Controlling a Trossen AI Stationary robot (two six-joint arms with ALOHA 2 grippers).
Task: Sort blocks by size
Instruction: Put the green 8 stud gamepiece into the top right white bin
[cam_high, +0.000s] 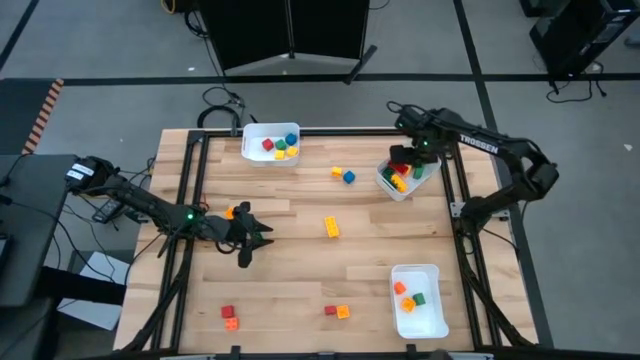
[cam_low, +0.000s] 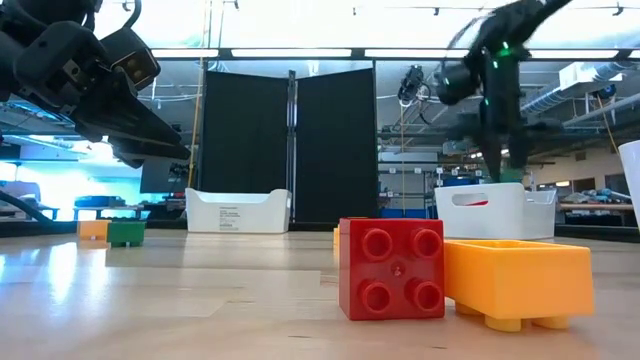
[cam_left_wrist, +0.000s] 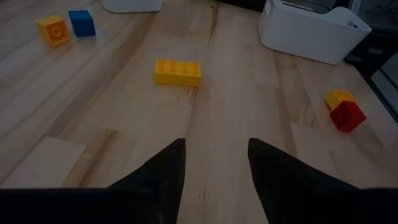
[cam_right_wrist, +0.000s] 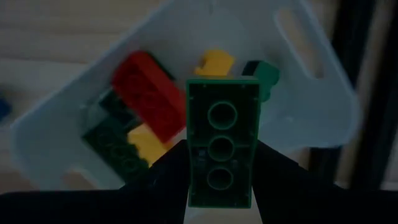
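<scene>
Green brick (cam_right_wrist: 222, 150) in right end effector (cam_right_wrist: 217, 163)

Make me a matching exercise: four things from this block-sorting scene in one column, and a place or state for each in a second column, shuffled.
1. green brick
2. long yellow brick
3. left gripper
4. red block

A. alone near the table's middle
B. held over a bin by the right gripper
C. touching an orange block
D. open, empty

Pairs: 1-B, 2-A, 3-D, 4-C
</scene>
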